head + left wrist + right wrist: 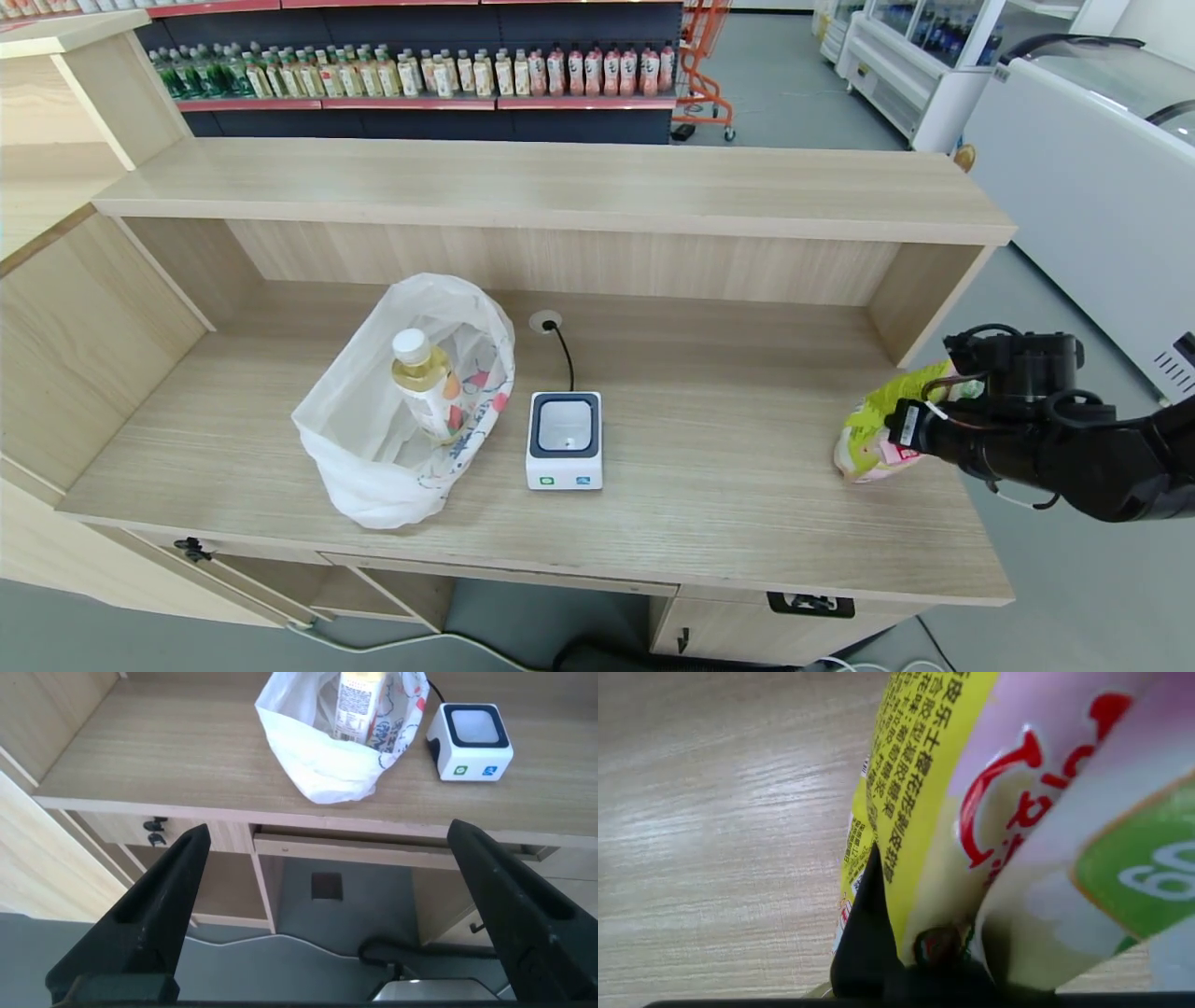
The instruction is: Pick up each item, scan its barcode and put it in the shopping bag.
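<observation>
Over the counter [709, 532], far right, right hand [907, 425] pinches the snack packet [864, 455].

Light wood counter [709, 485] with raised back ledge [560, 187] fills centre frame. Upper left: dark shelving [420, 124] lined with bottles [420, 73]; orange trolley [705, 56] top centre. White chest freezers [1074, 187] upper right, grey floor [794, 93].

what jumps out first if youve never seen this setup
The bright yellow-green snack packet stands out, clamped in the right pincer at the counter's right end. Next comes the white shopping bag on the left half, open with a bottle standing inside, and the small white scanner beside it.
</observation>
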Available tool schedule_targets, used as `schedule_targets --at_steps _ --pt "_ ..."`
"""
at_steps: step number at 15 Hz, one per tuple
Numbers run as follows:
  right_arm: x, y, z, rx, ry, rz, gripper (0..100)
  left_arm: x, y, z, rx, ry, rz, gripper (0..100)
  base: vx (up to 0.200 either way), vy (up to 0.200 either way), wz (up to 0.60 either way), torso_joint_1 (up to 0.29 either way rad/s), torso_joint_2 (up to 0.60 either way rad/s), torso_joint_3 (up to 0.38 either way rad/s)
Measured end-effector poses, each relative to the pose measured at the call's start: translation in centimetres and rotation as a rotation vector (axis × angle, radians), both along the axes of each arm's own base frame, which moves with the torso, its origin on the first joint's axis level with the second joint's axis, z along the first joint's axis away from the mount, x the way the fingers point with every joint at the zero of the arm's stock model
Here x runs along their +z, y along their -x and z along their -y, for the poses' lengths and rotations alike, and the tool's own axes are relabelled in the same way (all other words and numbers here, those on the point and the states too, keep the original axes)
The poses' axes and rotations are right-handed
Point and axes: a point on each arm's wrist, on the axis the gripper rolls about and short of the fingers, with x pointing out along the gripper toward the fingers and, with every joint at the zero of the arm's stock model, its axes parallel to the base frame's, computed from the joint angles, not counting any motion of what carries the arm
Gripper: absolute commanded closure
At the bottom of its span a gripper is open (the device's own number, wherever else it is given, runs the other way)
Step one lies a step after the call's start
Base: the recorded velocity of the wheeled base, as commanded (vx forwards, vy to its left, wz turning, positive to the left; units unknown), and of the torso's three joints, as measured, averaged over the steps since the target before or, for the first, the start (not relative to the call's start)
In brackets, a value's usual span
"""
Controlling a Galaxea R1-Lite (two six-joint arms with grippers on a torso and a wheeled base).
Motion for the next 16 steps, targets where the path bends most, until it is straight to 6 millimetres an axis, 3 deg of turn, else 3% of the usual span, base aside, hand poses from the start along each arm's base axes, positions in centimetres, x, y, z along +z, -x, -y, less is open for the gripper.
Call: schedule_targets --at_steps 3,4,9,12,16 --pt "1.2 0.9 -0.4 0.167 0.039 0.072 100 0.0 0.0 0.0 0.001 0.0 0.0 0 0.0 0.0 0.0 0.0 0.0 0.0" --pt "1.9 1.4 -0.6 0.296 0.014 0.108 100 0.0 0.0 0.0 0.001 0.0 0.0 0 0.0 0.0 0.0 0.0 0.0 0.0" --pt "5.8 6.5 -1.8 1.179 -0.169 0.374 100 0.0 0.0 0.0 0.001 0.0 0.0 0 0.0 0.0 0.0 0.0 0.0 0.0" --pt "4.9 9.7 -2.4 1.448 -0.087 0.538 100 0.0 0.0 0.0 0.001 0.0 0.0 0 0.0 0.0 0.0 0.0 0.0 0.0" --pt "3.4 11.2 -2.9 1.586 0.084 0.732 100 0.0 0.0 0.0 0.001 0.0 0.0 0 0.0 0.0 0.0 0.0 0.0 0.0"
